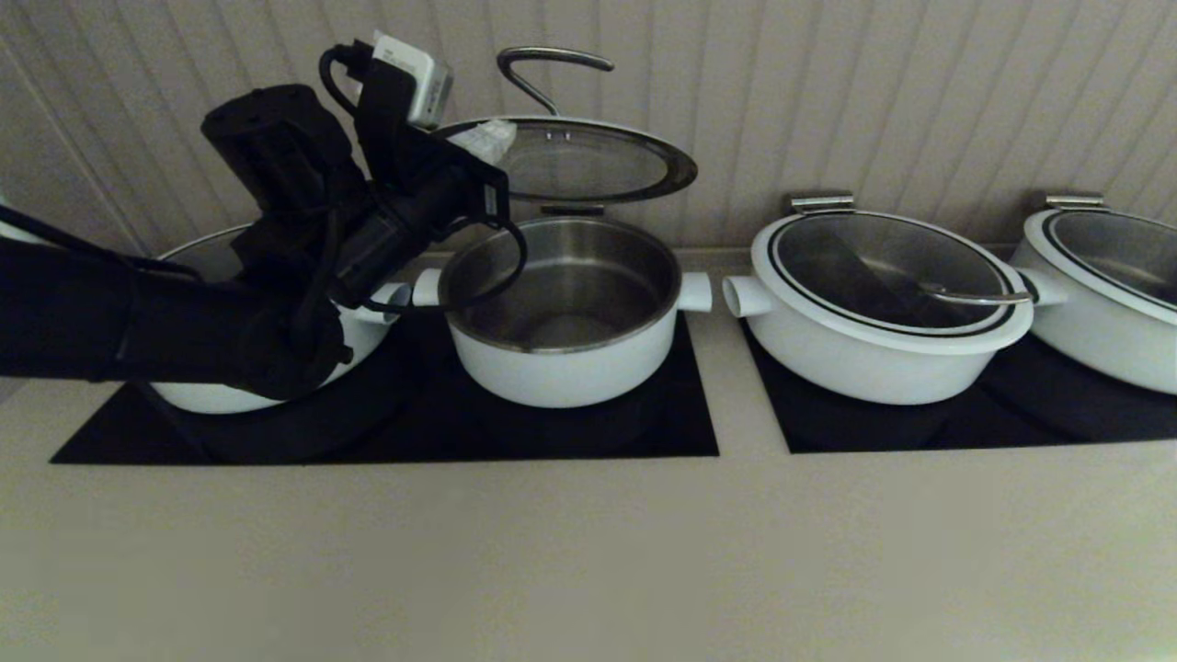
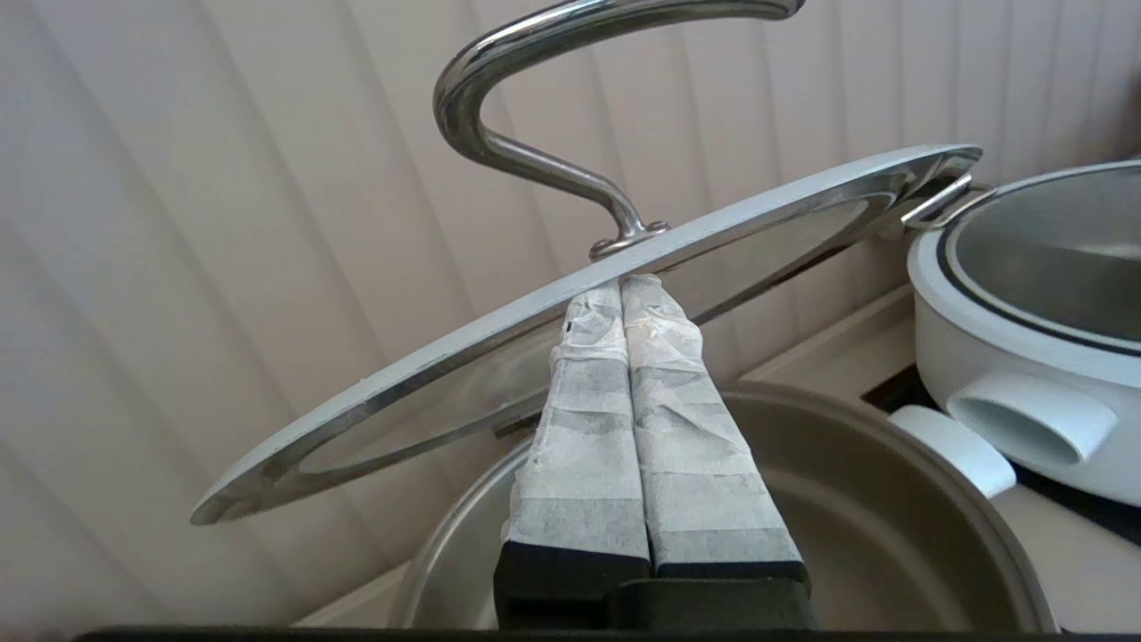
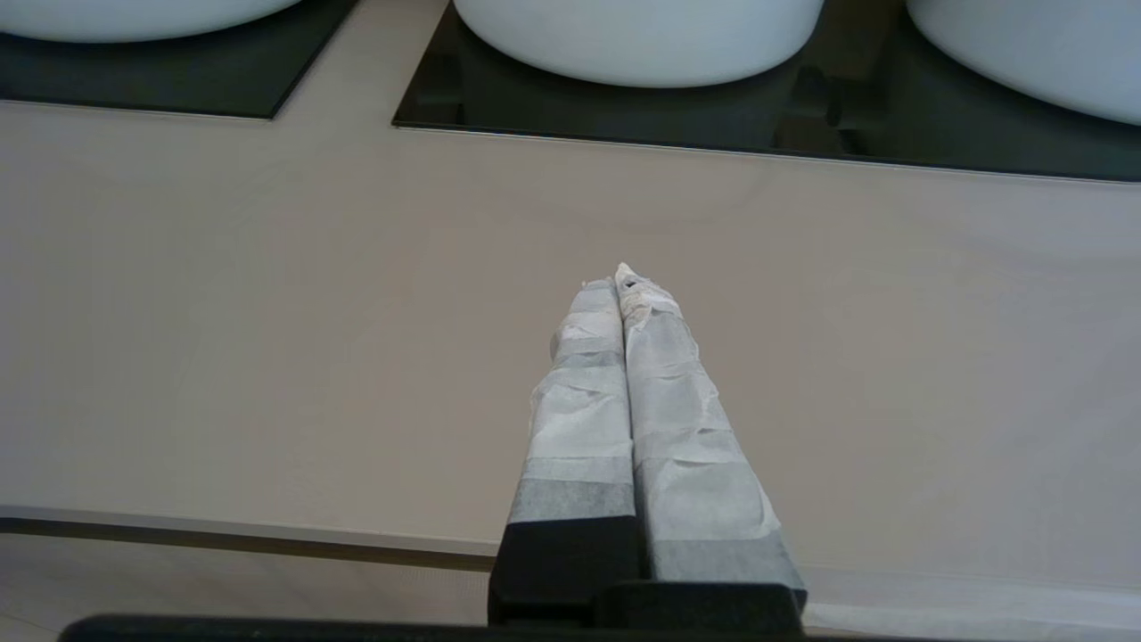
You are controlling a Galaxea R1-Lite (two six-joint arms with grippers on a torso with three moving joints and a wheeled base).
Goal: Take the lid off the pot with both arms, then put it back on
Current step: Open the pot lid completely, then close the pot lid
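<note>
Head view: we see the lid (image 1: 588,161) raised and tilted above the open pot (image 1: 561,308) at upper centre of the frame. The left end effector (image 1: 485,140) sits under the lid's left edge, so the lid lies directly above it, the arched handle pointing up. The lid's rear edge appears to meet a bracket behind the pot; we cannot confirm a hinge. The right arm is out of frame.

Left wrist view: the left end effector (image 2: 624,290), fingers pressed together and gripping nothing, props the lid (image 2: 499,357) from below with its tips.

Right wrist view: the right end effector (image 3: 619,281), fingers closed and empty, hovers over the bare surface (image 3: 267,312), well apart from the pots, so the left arm is nearer.
</note>
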